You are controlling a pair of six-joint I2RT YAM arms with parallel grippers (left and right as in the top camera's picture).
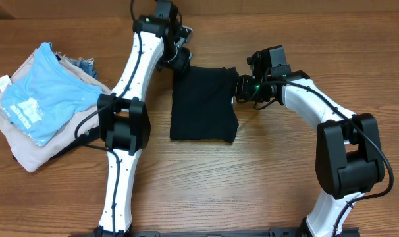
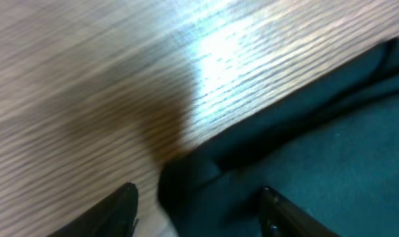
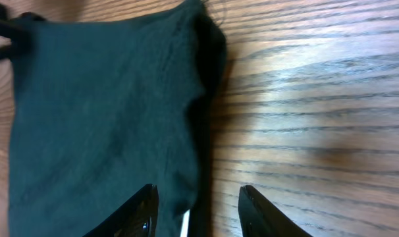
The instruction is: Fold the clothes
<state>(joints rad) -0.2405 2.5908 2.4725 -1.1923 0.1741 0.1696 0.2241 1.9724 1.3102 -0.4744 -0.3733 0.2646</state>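
A wood-grain counter [image 1: 265, 171] fills every view. One folded black garment [image 1: 203, 102] is laid at its centre. One heap of clothes [image 1: 41, 105], topped in blue, is shown at left, overhead only. In the wrist views the jaws of the left gripper [image 2: 198, 197] and right gripper [image 3: 198, 194] are spread apart astride the garment's edges.

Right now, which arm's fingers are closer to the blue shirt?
Left. The left fingers are at the black cloth's corner nearest the blue shirt; the right fingers are across the cloth, farther off.
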